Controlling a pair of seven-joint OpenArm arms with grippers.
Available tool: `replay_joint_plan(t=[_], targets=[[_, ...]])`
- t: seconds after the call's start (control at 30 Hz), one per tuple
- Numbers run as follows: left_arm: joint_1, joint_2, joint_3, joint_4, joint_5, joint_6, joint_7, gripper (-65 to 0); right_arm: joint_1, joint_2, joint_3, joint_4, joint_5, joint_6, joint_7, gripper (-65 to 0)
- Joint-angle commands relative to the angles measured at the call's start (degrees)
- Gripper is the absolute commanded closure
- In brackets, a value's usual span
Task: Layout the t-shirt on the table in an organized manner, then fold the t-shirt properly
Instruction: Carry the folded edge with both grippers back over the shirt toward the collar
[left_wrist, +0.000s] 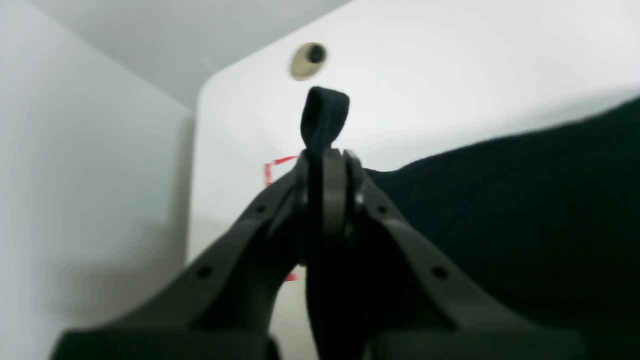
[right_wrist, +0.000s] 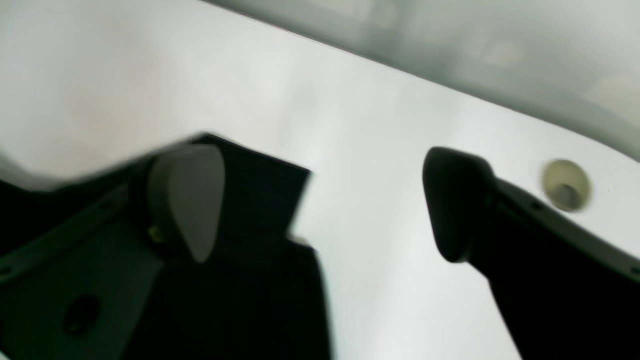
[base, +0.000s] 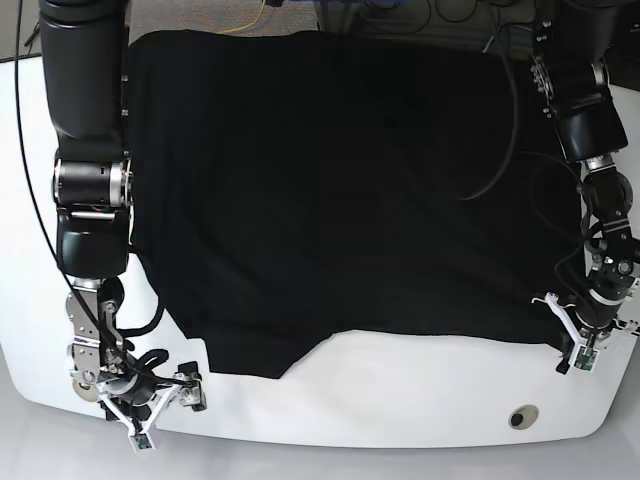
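1. T-shirt (base: 330, 200): black, spread over most of the white table (base: 400, 400), near hem uneven, sagging toward the right-arm side.
2. Left gripper (left_wrist: 327, 160): fingers pressed together on a fold of the t-shirt, a loop of cloth poking out above the tips.
3. Right gripper (right_wrist: 320, 200): fingers (right_wrist: 187, 200) spread wide, holding nothing, a cloth corner beneath.
4. Round hole (base: 519, 417) near the front edge.
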Motion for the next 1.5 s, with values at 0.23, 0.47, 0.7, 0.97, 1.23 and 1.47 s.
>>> replay_joint_plan(t=[0.23, 0.47, 0.7, 0.97, 1.23, 1.47], targets=[[-1.39, -2.19, 0.00, -0.93, -0.05, 0.60, -1.39, 0.0, -10.55, 2.47, 2.72, 23.84, 0.42, -0.04, -8.72, -60.5], [-1.13, -2.19, -0.08, -0.93, 0.04, 0.77, -1.30, -14.7, -15.04, 2.56, 2.81, 29.64, 0.69, -0.04, -11.45, -60.5], [-1.13, -2.28, -0.35, -0.93, 0.22, 1.92, -1.30, -38.7, -17.94, 2.56, 2.90, 32.98, 0.69, -0.04, -11.45, -60.5], [-1.22, -3.86, -0.35, -0.66, -0.13, 7.28, -1.39, -40.3, -20.93, 2.65, 2.90, 37.64, 0.69, -0.13, -11.80, -60.5], [1.77, -3.95, -0.44, 5.14, -0.22, 6.93, -1.39, -40.3, -27.70, 1.06, 10.02, 45.91, 0.77, -0.04, -14.96, -60.5], [10.03, -3.15, -0.17, 14.54, -0.22, 6.93, -1.47, -40.3, -34.99, -0.78, 12.13, 56.63, 0.69, 0.05, -17.51, -56.3]])
